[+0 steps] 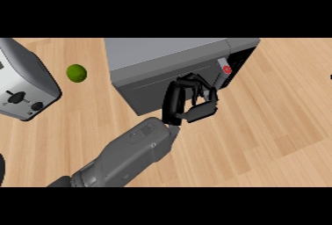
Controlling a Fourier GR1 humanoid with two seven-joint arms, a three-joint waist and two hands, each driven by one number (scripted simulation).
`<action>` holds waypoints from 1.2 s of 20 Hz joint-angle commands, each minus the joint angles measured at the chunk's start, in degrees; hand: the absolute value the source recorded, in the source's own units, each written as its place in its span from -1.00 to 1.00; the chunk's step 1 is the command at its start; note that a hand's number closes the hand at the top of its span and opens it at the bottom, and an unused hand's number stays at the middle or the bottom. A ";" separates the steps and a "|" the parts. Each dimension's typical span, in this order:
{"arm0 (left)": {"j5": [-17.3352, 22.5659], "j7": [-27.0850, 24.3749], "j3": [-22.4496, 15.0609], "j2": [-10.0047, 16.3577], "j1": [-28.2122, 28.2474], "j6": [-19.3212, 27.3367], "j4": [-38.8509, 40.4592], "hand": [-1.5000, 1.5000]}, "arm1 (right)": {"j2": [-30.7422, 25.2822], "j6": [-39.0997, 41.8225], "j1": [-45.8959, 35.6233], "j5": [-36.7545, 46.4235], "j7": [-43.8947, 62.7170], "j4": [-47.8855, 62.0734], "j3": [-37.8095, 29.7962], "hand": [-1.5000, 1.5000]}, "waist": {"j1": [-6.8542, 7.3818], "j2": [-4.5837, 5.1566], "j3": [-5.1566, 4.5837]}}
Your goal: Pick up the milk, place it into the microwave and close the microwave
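No milk is seen on the desk; it is judged to be inside the microwave. The fingers of the right hand are curled on nothing at its near right corner; the door is already shut.

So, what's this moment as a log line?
right robot hand curled against microwave door | door closed | milk not visible

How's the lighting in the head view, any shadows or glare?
Head view: flat, even light, no glare; no cast shadow under the lime on the counter; the black hand reads poorly against the microwave's dark front.
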 commanded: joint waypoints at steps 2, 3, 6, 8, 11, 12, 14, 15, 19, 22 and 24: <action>1.61 1.11 2.87 0.03 -4.23 -1.68 6.25 1.00 | -1.57 0.56 -0.66 -1.96 1.16 -0.33 0.08 -1.00 | -0.18 0.92 -0.24; 1.84 1.18 2.94 0.03 -4.80 -1.22 6.34 1.00 | -0.87 0.55 -0.49 -2.03 0.72 -0.55 0.28 -1.00 | -0.51 0.91 -0.12; 2.38 0.43 2.97 0.03 -4.90 -1.62 6.66 1.00 | -1.48 0.15 -0.65 -2.71 1.02 0.04 -0.46 -1.00 | -0.35 1.03 -0.13; 2.61 0.35 2.25 0.03 -5.29 -1.57 6.56 1.00 | -2.35 0.83 -1.00 -3.00 1.45 0.46 -0.47 -1.00 | -0.27 1.05 -0.09; 3.30 0.36 2.16 0.03 -5.61 -1.48 6.82 1.00 | -3.41 1.18 -1.35 -3.93 1.89 0.20 -0.89 -1.00 | -0.42 0.84 -0.12; 3.57 -0.11 2.30 0.03 -5.17 -1.98 6.99 1.00 | -3.40 1.50 -1.25 -3.84 1.78 0.23 -0.91 -1.00 | -0.17 1.04 -0.11; 2.00 0.27 -0.46 0.03 -6.38 -2.43 7.52 1.00 | -3.24 1.85 -1.86 -5.03 1.81 -0.11 -0.15 -1.00 | -0.82 1.11 0.08; 1.87 0.56 -0.92 0.03 -6.22 -1.43 8.38 1.00 | -2.96 2.37 -1.13 -5.78 1.71 0.20 -0.01 -1.00 | -1.14 0.94 0.25; 1.91 2.14 -1.91 0.03 -6.40 1.20 10.59 1.00 | -3.33 3.23 -1.51 -8.42 1.80 0.39 0.17 -1.00 | -0.28 0.51 0.32; 2.93 2.78 -2.05 0.03 -4.70 2.34 12.04 1.00 | -3.43 3.47 -1.18 -9.20 2.32 -0.62 1.10 -1.00 | 0.62 0.66 0.14; 3.50 3.38 -2.32 0.03 -4.84 3.20 12.30 1.00 | -4.90 3.56 -1.89 -10.11 2.65 -1.10 0.09 -1.00 | 0.75 0.29 0.01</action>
